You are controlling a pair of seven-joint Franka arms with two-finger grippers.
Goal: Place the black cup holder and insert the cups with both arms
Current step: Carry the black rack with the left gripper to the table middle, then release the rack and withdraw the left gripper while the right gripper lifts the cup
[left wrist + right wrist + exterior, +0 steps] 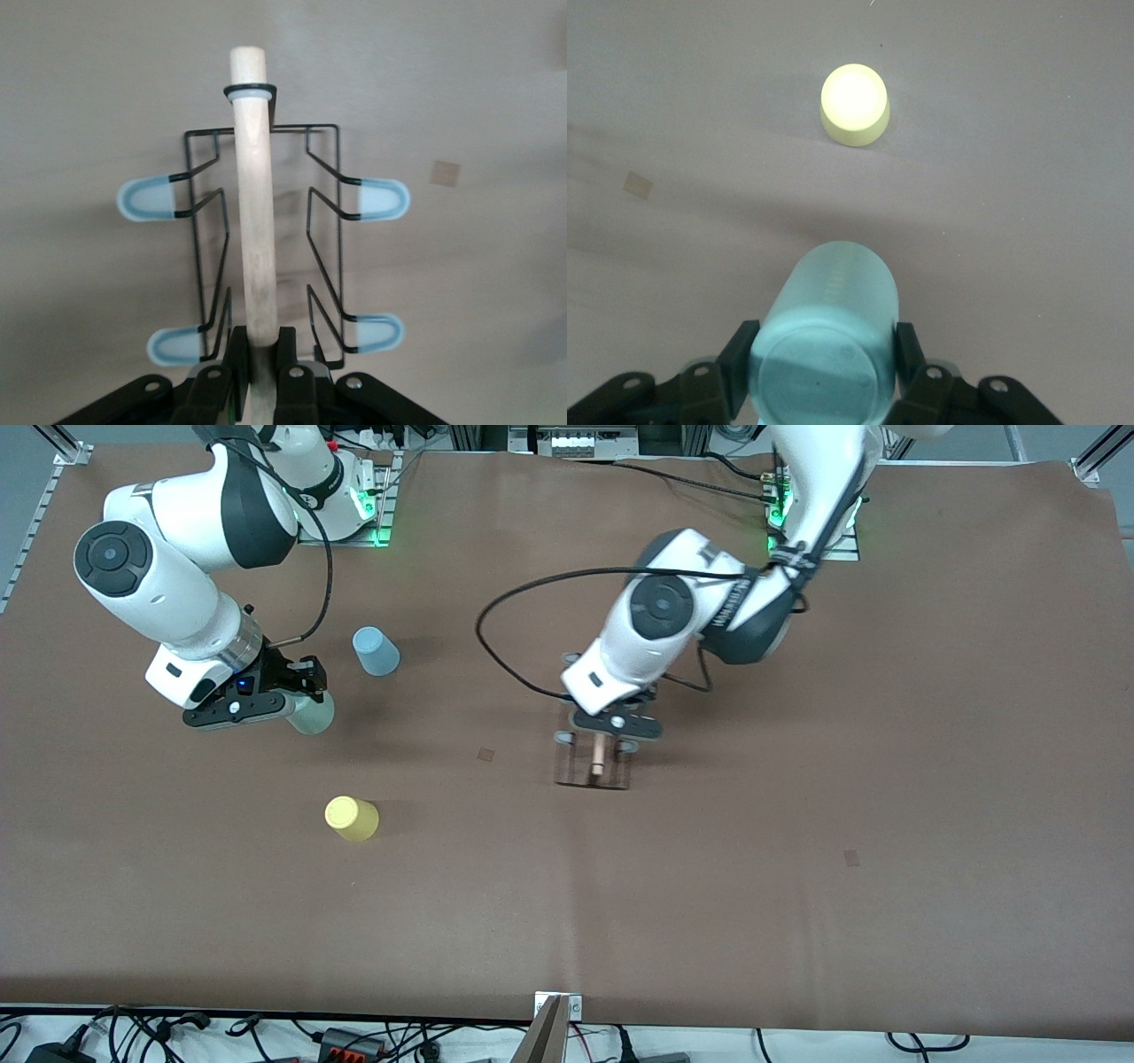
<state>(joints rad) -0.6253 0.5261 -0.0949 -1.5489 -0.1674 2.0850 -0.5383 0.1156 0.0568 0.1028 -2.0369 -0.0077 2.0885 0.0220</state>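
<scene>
Both end effectors gripping, blue and yellow cups on worktop point(797, 886).
Yellow cup point(351, 818) nearest; left end effector point(609, 735) clamps black cup holder point(594, 766) rod; right end effector point(266, 701) pinches mint cup point(312, 713); blue cup point(375, 651) farthest.

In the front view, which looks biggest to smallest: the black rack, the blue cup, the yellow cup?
1. The black cup holder, though the left gripper hides part of it.
2. The light blue cup and the yellow cup look about alike; no ranking between them.
</scene>
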